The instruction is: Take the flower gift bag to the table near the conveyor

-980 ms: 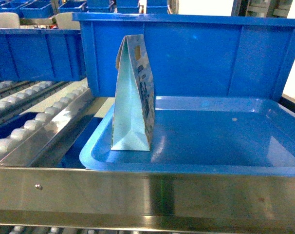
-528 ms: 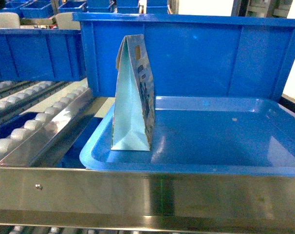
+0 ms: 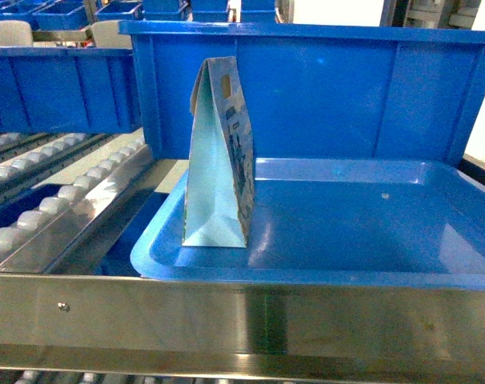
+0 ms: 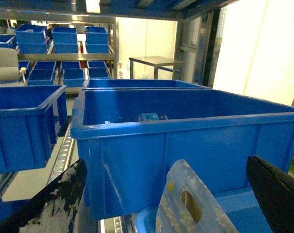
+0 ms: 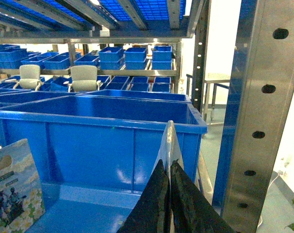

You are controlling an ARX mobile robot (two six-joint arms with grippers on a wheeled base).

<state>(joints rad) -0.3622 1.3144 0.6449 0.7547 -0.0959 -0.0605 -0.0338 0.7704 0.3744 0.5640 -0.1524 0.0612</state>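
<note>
The head view sits low and close behind a steel shelf rail [image 3: 242,316], facing level across a blue tray [image 3: 370,272] to the flower gift bag [image 3: 218,160] and a big blue crate [image 3: 322,88]. The left wrist view looks forward between its spread left claw [image 4: 166,194] fingers, the bag's top just ahead and the same crate [image 4: 186,141] beyond. The right wrist view looks forward over the closed right claw [image 5: 169,204]; the crate [image 5: 98,145] lies ahead, the bag [image 5: 16,189] far left of that claw.
</note>
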